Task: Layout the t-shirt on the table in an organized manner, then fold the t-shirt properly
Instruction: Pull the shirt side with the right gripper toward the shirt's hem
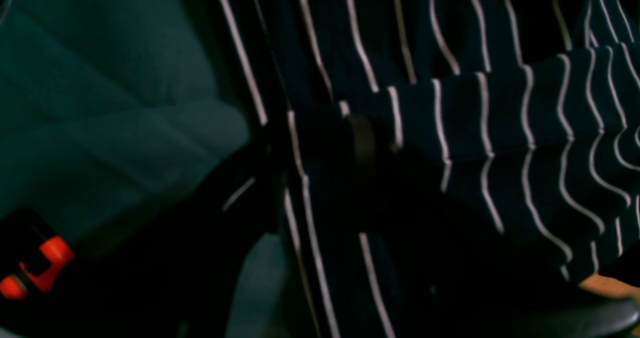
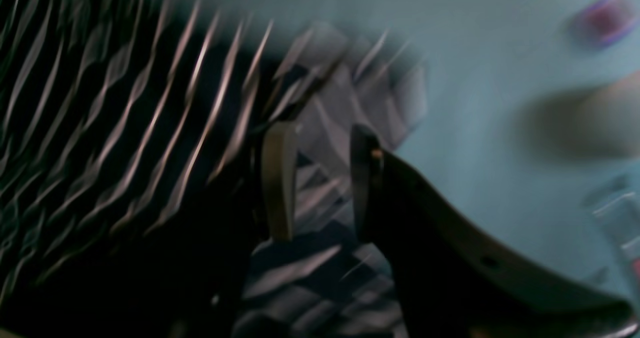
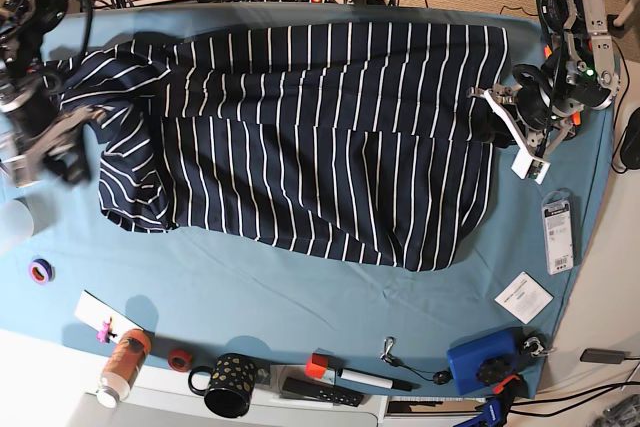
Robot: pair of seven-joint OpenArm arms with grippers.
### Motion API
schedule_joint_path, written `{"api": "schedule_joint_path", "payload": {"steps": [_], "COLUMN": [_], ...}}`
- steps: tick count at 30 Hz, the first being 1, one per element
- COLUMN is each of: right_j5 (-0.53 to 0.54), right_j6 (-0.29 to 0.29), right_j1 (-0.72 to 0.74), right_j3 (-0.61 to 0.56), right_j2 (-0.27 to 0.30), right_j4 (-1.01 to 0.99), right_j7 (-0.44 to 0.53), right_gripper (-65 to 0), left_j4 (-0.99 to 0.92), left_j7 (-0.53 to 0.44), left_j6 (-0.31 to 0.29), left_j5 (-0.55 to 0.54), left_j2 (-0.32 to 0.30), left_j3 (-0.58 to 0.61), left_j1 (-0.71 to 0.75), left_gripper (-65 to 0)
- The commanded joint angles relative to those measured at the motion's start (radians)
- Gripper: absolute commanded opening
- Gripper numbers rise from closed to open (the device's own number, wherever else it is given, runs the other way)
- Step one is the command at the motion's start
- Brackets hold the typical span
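**T-shirt spread across counter, layout not tidy yet: smooth both ends before folding**

Left wrist: the t-shirt (image 1: 500,127) bunches in a fold over the left fingers (image 1: 362,142) at its edge, teal counter (image 1: 100,102) beside. It's too dark to tell whether they're clenched on cloth or just under it, so check before you pull. Right wrist (blurry): the right fingers (image 2: 279,178) stand apart, released, with striped cloth loose behind the gap; re-pinch at a hem, not mid-fabric. Base: the shirt lies lengthwise on the far half of the counter, its right-arm end rumpled and a fold line running across the body. Tension both ends outward evenly and keep it low. The packet (image 3: 557,232) and white card (image 3: 522,296) sit near your left arm; the mug (image 3: 228,384), bottle (image 3: 122,362) and blue box (image 3: 487,362) line the near edge, so don't drag cloth that way.
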Motion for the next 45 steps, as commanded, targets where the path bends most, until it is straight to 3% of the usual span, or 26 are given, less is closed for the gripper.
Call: {"api": "schedule_joint_path", "payload": {"steps": [1, 3, 8, 14, 19, 23, 26, 30, 35, 40, 45], "right_j5": [-0.059, -0.124, -0.123, -0.122, -0.123, -0.123, -0.123, -0.151, -0.149, -0.140, -0.052], "right_j6": [-0.059, -0.106, -0.125, -0.123, -0.124, -0.123, -0.122, -0.091, 0.024, 0.025, 0.025], "right_j1": [0.053, 0.133, 0.325, 0.514, 0.583, 0.597, 0.612, 0.613, 0.613, 0.610, 0.578], "right_j3": [0.008, -0.003, -0.073, -0.162, -0.271, -0.361, -0.368, -0.367, -0.367, -0.367, -0.367], "right_j2": [0.020, 0.025, 0.042, 0.040, 0.033, 0.033, 0.033, 0.033, 0.033, 0.033, 0.033], "right_j4": [-0.018, -0.106, -0.481, -0.884, -1.032, -1.040, -1.025, -0.911, -0.715, -0.582, -0.492], "right_j7": [0.037, 0.031, 0.027, -0.043, -0.023, -0.053, -0.055, -0.032, 0.026, 0.029, -0.007], "right_gripper": [-46.5, -46.5, -46.5, -46.5, -46.5, -48.2, -65.0, -65.0, -65.0, -65.0, -65.0], "left_j4": [0.018, 0.018, 0.018, 0.018, 0.018, 0.018, 0.018, 0.018, 0.018, 0.018, 0.018], "left_j7": [-0.019, -0.022, -0.025, -0.025, -0.026, -0.025, -0.018, -0.014, -0.018, -0.017, -0.018], "left_j6": [-0.001, -0.001, -0.001, -0.001, -0.001, -0.001, -0.001, -0.001, -0.001, -0.001, -0.001], "left_j5": [-0.011, -0.011, -0.011, -0.011, -0.011, -0.011, -0.012, -0.011, -0.011, -0.011, -0.011], "left_j2": [-0.011, -0.010, -0.010, -0.010, -0.010, 0.006, 0.026, 0.048, 0.061, 0.061, 0.061], "left_j3": [-0.004, -0.004, -0.004, -0.004, -0.004, -0.004, -0.004, -0.004, -0.004, -0.004, -0.004], "left_j1": [-0.008, -0.008, -0.007, -0.007, -0.008, -0.007, -0.006, -0.005, -0.005, -0.005, -0.005], "left_gripper": [-45.8, -45.8, -45.8, -45.8, -45.8, -45.8, -45.8, -45.8, -45.8, -45.8, -45.8]}}
